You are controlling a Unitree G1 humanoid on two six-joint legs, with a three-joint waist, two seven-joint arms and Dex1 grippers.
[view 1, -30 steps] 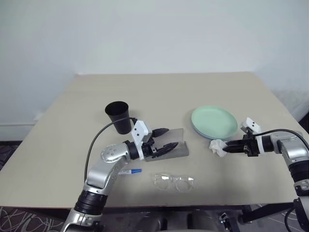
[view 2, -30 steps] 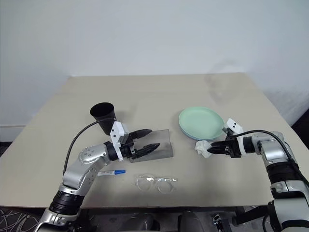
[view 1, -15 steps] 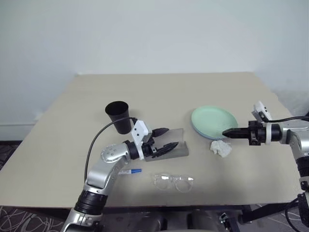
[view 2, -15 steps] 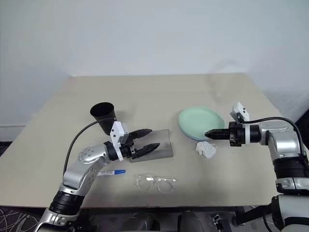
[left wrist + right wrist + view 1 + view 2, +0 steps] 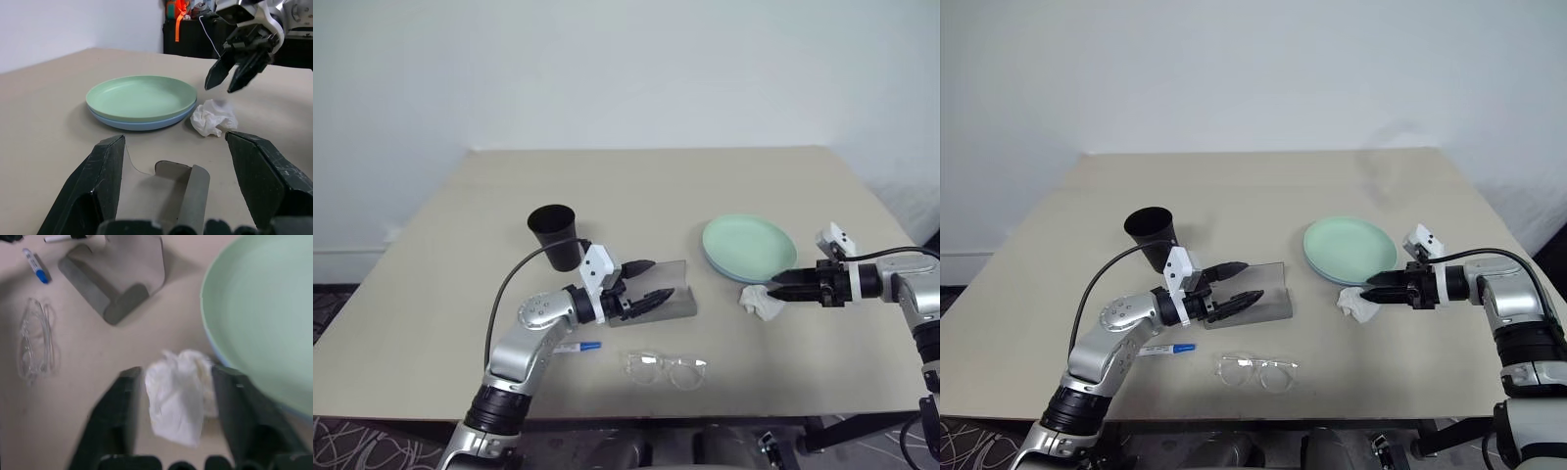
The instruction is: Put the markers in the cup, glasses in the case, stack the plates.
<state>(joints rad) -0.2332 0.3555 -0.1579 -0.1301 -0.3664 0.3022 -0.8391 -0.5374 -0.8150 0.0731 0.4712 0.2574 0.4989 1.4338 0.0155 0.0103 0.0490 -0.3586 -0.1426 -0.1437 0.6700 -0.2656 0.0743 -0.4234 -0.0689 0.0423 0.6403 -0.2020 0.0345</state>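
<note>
Jaws parted; two plates (image 5: 748, 247) stacked.

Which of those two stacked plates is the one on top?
The mint green round plate lies on top. The light blue plate sits underneath it, with just its rim peeking out around the green plate's edge.

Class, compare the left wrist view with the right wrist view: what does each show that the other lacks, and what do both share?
Left wrist view alone: the right gripper, fingers apart, above the tissue, and dark equipment beyond the table.

Right wrist view alone: the glasses, the blue-capped marker and part of a second marker.

Both: the tissue, the mint green plate stacked on the light blue plate, and the open grey case.
</note>
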